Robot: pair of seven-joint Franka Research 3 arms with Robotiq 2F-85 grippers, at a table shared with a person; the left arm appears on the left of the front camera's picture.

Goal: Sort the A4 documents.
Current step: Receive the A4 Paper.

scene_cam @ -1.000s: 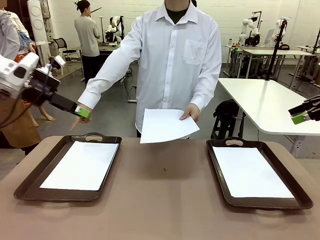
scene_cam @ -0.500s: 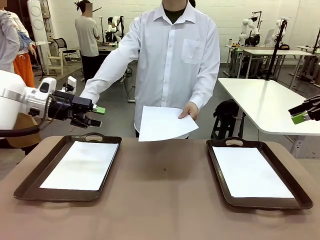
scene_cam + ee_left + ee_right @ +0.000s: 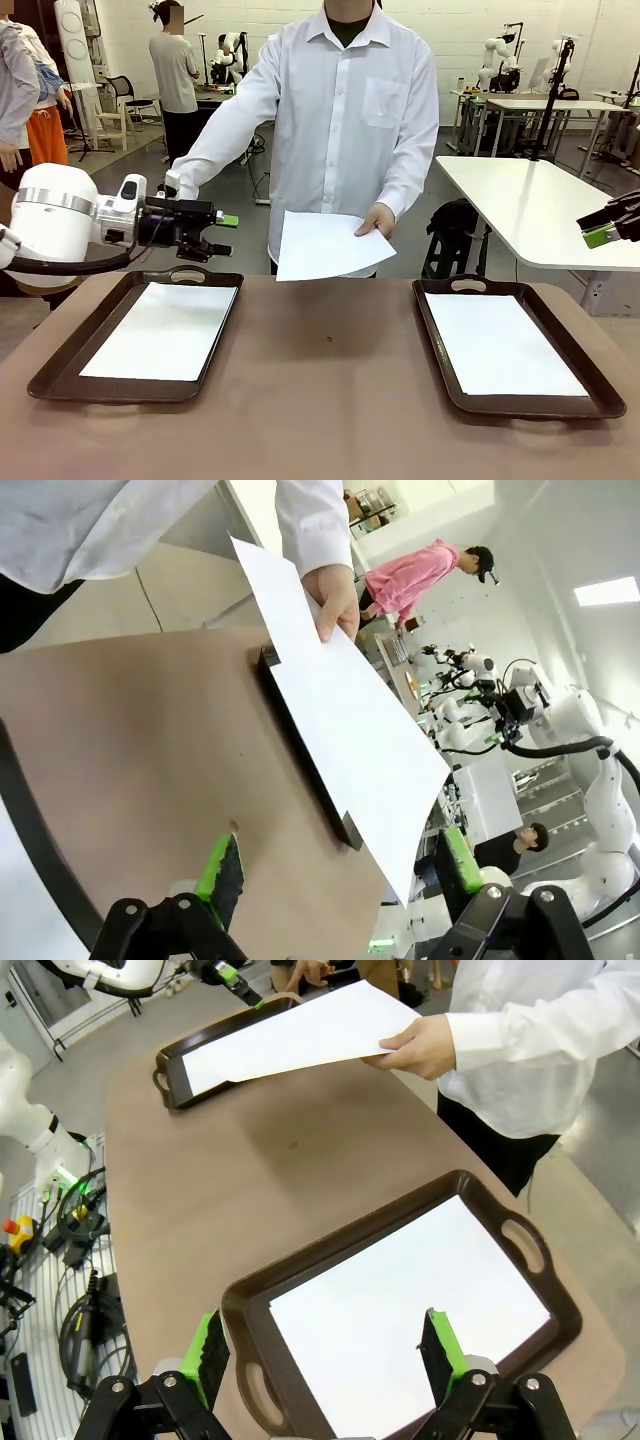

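Left gripper [image 3: 222,234], jaws apart, is pointing at the thin white paper sheet [image 3: 325,246] a person's hand [image 3: 378,220] is offering just beside it, long edge facing the fingers.

Matt white paper sheet [image 3: 330,247]; glossy dark plastic trays [image 3: 60,365]

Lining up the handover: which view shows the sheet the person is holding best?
Front view: the held sheet shows whole, above the table's far edge. Left wrist view sees it steeply slanted; right wrist view sees it far off, over the far tray.
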